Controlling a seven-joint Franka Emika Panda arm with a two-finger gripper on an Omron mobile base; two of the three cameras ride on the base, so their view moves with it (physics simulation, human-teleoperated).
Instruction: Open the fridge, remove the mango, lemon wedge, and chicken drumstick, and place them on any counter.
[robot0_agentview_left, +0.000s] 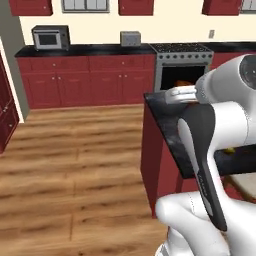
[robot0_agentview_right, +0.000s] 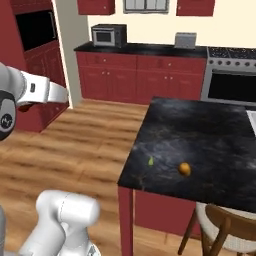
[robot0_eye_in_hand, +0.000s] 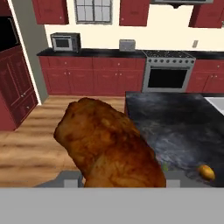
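Free room: black table top (robot0_agentview_right: 210, 130) wide and bare toward the stove | Obstacles: mango (robot0_agentview_right: 184, 169) and lemon wedge (robot0_agentview_right: 150, 161) near its front edge; wooden chair (robot0_agentview_right: 220, 227) below.

The mango (robot0_agentview_right: 184, 169) and the lemon wedge (robot0_agentview_right: 150, 161) lie near each other on the counter (robot0_agentview_right: 200, 135), close to its near edge, the wedge to the left. Behind the counter stands the stove (robot0_agentview_right: 231, 75); left of it, on the cabinet run (robot0_agentview_right: 135, 70), sit a toaster (robot0_agentview_right: 185, 40) and a microwave (robot0_agentview_right: 108, 35). A chair (robot0_agentview_right: 220, 227) stands under the counter's near edge.
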